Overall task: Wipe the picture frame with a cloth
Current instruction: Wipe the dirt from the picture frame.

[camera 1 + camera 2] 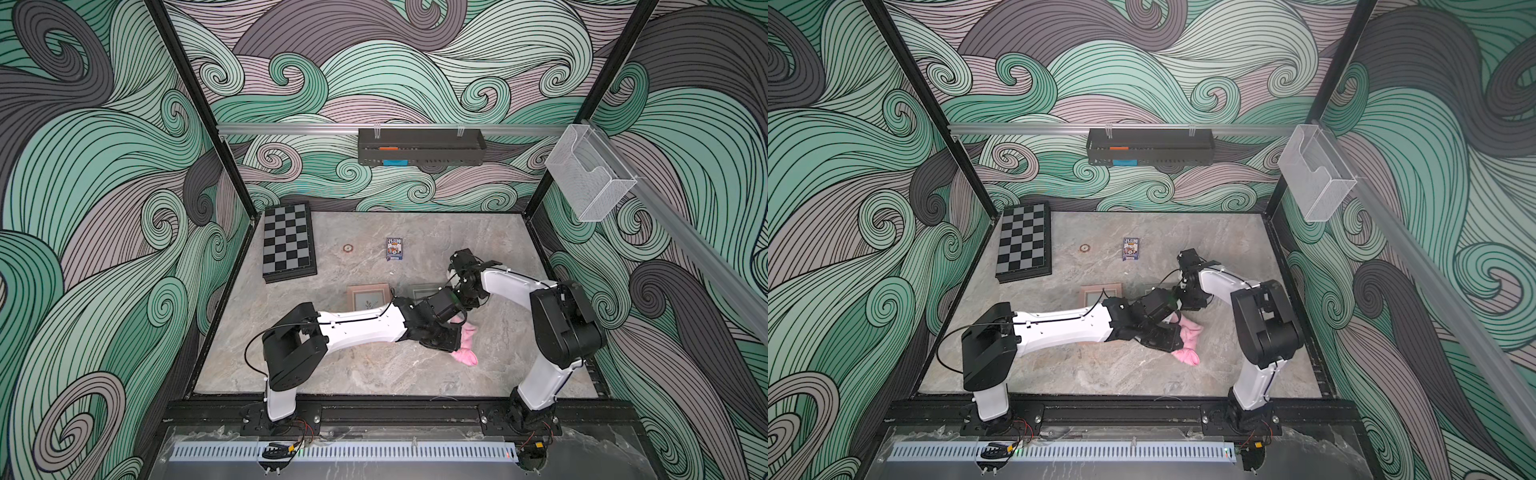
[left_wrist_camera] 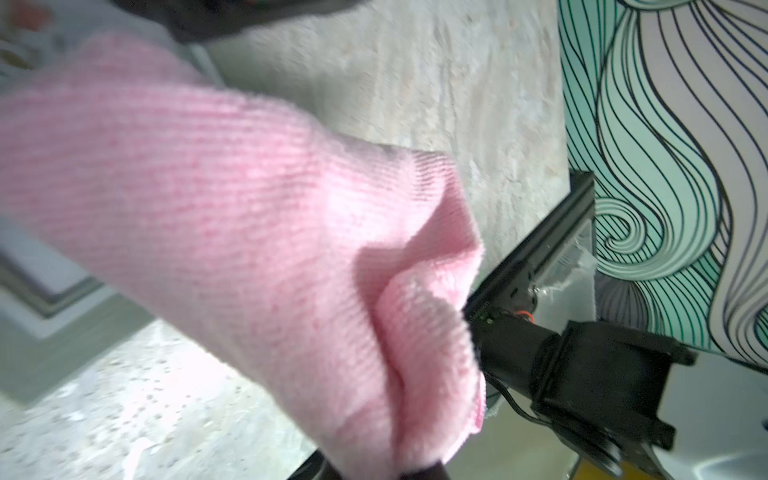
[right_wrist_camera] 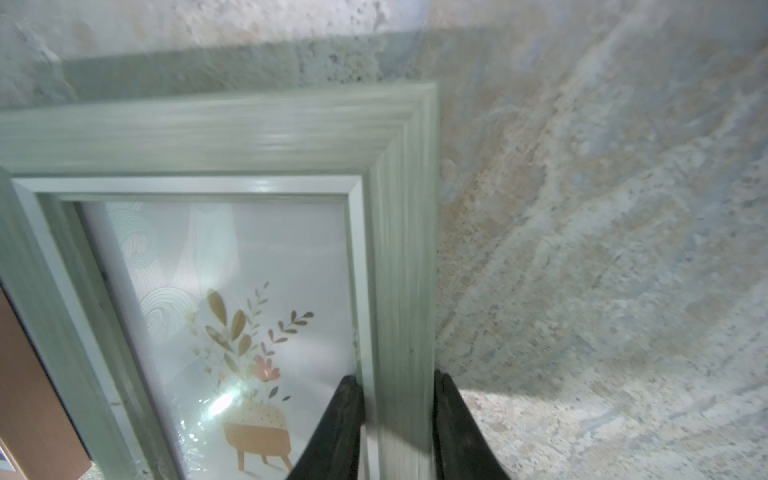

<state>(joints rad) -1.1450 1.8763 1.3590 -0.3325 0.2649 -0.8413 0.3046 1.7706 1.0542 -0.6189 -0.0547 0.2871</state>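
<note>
A grey-green picture frame (image 3: 257, 133) with a plant print lies on the marble table, mostly hidden under the arms in both top views (image 1: 424, 291) (image 1: 1152, 286). My right gripper (image 3: 397, 415) is shut on its side rail, one finger on the glass side and one on the outer edge. My left gripper (image 2: 370, 473) is shut on the pink cloth (image 2: 249, 232). The cloth bunches out from it just in front of the frame (image 1: 467, 349) (image 1: 1187, 345). In the left wrist view the frame's edge (image 2: 41, 299) shows blurred beyond the cloth.
A brown picture frame (image 1: 369, 296) lies beside the grey-green one. A chessboard (image 1: 289, 243) sits at the back left, with a small ring (image 1: 348, 248) and a card box (image 1: 394, 249) behind the frames. A black shelf (image 1: 419, 151) and a clear basket (image 1: 590, 174) hang on the walls.
</note>
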